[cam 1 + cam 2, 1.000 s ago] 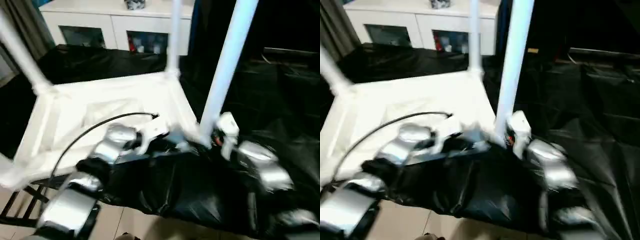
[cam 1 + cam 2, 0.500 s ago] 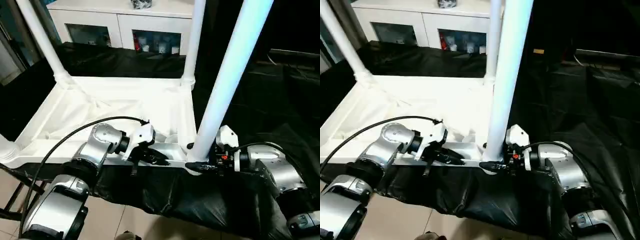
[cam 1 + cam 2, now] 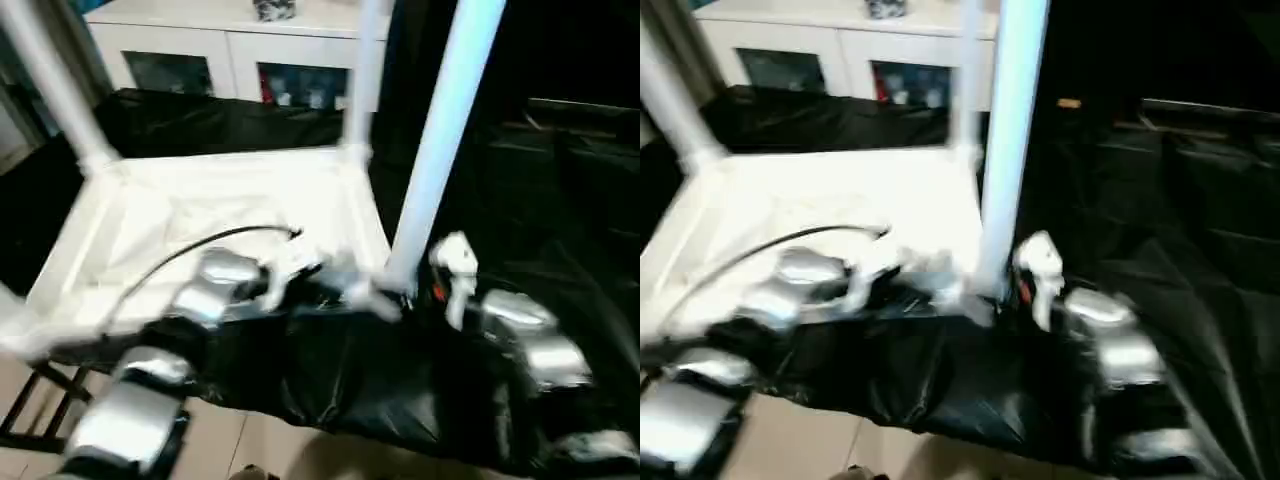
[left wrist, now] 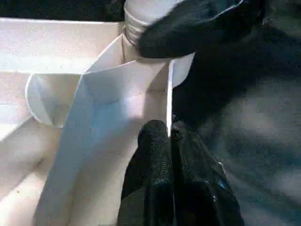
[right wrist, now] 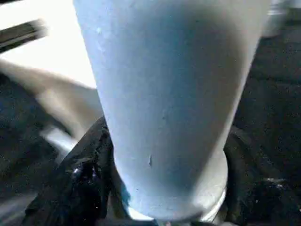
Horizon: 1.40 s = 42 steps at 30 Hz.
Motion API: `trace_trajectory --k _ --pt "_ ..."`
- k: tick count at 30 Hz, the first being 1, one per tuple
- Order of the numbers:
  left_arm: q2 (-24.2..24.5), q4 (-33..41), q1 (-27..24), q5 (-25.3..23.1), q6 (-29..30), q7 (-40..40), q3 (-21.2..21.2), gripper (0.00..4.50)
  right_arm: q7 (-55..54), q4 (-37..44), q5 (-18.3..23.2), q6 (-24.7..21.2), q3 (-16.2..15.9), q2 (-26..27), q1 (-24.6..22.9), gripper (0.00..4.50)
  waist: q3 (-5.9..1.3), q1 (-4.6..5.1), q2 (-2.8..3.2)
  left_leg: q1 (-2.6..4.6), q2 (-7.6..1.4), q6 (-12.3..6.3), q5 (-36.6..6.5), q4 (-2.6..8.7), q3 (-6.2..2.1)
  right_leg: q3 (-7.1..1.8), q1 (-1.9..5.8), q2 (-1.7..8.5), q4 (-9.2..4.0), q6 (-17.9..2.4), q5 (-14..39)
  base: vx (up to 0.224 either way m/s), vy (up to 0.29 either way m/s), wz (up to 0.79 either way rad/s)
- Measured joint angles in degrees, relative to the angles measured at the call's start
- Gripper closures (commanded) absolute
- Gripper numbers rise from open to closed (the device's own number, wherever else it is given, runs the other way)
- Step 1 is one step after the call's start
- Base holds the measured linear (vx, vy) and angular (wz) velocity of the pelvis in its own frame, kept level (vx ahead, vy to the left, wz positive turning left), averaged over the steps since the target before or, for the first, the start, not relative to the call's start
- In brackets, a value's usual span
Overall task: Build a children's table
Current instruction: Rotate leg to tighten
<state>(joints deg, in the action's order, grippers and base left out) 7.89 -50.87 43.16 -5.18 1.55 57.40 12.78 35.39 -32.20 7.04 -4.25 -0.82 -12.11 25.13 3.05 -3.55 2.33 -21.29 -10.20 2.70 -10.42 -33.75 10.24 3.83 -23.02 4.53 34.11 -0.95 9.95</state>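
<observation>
Since half a second ago, only the camera has swung. An upturned white tabletop [image 3: 220, 215] lies at the black worktop's [image 3: 520, 190] near edge. Left gripper [image 4: 168, 134] pinches its rim; right gripper [image 5: 160, 197] clasps the near leg [image 3: 432, 150], which could tilt if released unseated.

The upturned white plastic rectangular tabletop [image 3: 215, 215] looks smooth and faintly glossy, as does the long white cylindrical plastic leg [image 5: 169, 103] — its skin finely speckled up close. The black sheet covering the desk [image 3: 520, 200] is crinkled and shiny, and the robot's silver forearms [image 3: 525, 340] gleam like polished metal
</observation>
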Motion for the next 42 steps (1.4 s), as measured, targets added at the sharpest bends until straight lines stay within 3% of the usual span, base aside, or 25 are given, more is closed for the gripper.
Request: trace_trajectory --k 4,6,7,15,18,24,31,42 --pt "-2.3 -0.3 0.3 -1.3 0.7 -6.7 -0.4 4.5 -11.2 -2.0 -2.2 0.4 1.2 3.9 1.8 1.78 -0.09 0.16 0.12 0.02 0.0 0.01 0.0 0.16 0.0 0.03 0.0 0.0 -0.02 0.0 0.0 0.0 0.0 0.0" --pt "-3.3 -0.6 0.5 -1.5 0.6 -8.8 -0.4 4.5 -14.6 -2.8 -3.0 1.9 1.6 4.9 1.9 1.08 -0.11 0.04 0.14 0.0 0.01 0.01 0.0 0.16 -0.01 0.05 0.01 0.0 -0.04 0.0 0.0 0.0 0.0 0.0" --pt "-3.4 -0.7 0.5 -1.6 0.5 -9.1 -0.3 4.5 -15.2 -3.0 -3.3 2.4 1.6 5.1 1.9 1.08 -0.11 0.03 0.14 0.0 0.02 0.01 0.0 0.16 -0.01 0.04 0.02 0.0 -0.06 0.0 0.0 0.0 0.0 0.0" --pt "-2.5 -0.6 0.4 -1.7 -0.9 -6.9 -0.3 4.5 -7.1 -4.1 -3.1 5.7 0.9 2.6 1.5 0.48 -0.09 0.16 0.13 -0.08 0.11 -0.04 0.0 0.16 -0.02 0.03 -0.01 0.08 -0.09 0.0 0.0 0.0 0.0 0.0" --pt "-1.1 -0.6 0.2 -1.3 -2.2 -3.7 -0.1 4.5 -1.1 -4.1 -2.2 6.1 0.1 0.5 1.3 0.48 -0.08 0.23 0.16 -0.08 0.06 -0.08 0.0 0.21 -0.02 0.09 -0.06 0.06 -0.03 0.0 0.0 0.0 0.0 0.0" --pt "3.5 0.6 -1.2 0.9 -5.6 10.7 1.3 4.5 20.5 -0.3 2.1 6.2 -3.5 -7.2 -0.5 0.48 -0.05 -0.3 0.17 -0.16 -0.04 -0.27 0.1 0.1 -0.03 0.15 -0.07 0.0 -0.01 0.0 0.0 0.0 0.0 0.0" --pt "6.2 1.1 -1.7 2.1 -7.3 19.1 1.9 4.5 32.7 2.0 3.2 6.2 -7.0 -11.0 -0.6 0.48 0.0 -1.66 0.08 -0.21 -0.05 -0.05 0.0 -0.05 -0.02 0.11 -0.05 0.02 -0.02 0.0 0.0 0.0 0.0 0.0" --pt "8.0 2.4 -2.7 3.5 -7.9 25.0 2.8 4.5 39.2 4.0 4.3 3.6 -8.9 -12.3 -0.6 1.61 0.0 -2.25 0.07 -0.3 -0.1 -0.08 0.0 -0.09 -0.02 0.15 -0.09 0.02 0.01 0.0 0.0 0.0 0.0 0.0"
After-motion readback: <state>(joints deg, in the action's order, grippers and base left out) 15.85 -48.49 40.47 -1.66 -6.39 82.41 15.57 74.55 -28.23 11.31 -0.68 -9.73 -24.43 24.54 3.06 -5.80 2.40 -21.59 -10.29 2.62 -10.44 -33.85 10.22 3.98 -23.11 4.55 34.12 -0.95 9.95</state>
